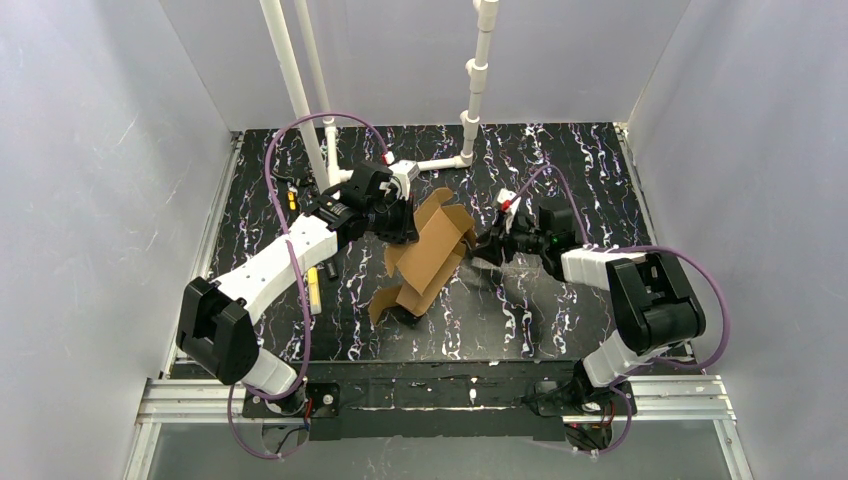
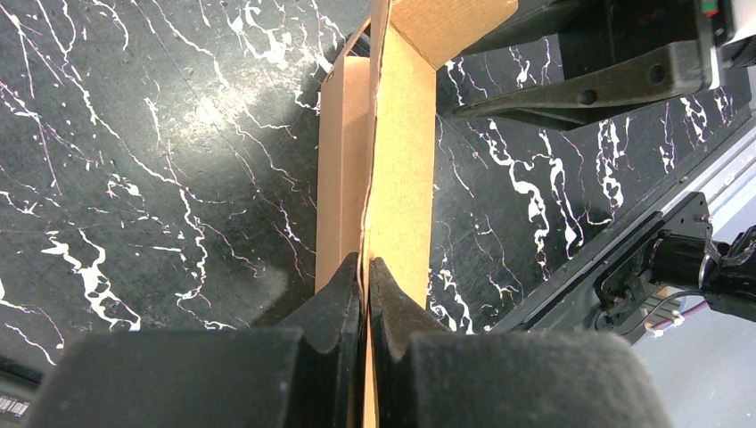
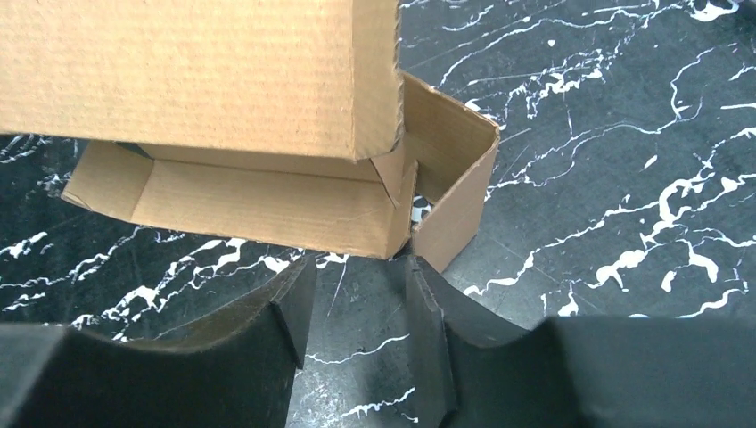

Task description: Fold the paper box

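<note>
Paper box [image 1: 430, 255] is mid-table, half-formed and tilted. Its low end rests on the black marbled table [image 1: 570, 180] and its upper flaps rise toward the back.

Your left gripper [image 2: 365, 272] is pinched tight on a thin cardboard panel, seen edge-on between the pads. That pinch looks like the anchor: it props the box up off flat so the walls can be worked.

Your right gripper [image 3: 357, 299] has its jaws partly apart with nothing between them. It hovers just short of the box's near corner, where a side wall meets a folded-in tab. One fingertip [image 3: 419, 276] is touching or just beside that corner; can't tell which. It's probably opening to back away from the loose side wall.

In the right wrist view a big flap overhangs the tray part, not tucked.

Judgement: you're partway through, with some walls up and the lid flap open. The next move likely is for the right to back away from that wall while the left holds. The risk is the box pivoting around the single pinch, or creasing off the score line.

Small yellow stick [image 1: 313, 290] lies left of the box, well apart. White PVC pipe frame [image 1: 470, 110] stands at the back, not involved.
</note>
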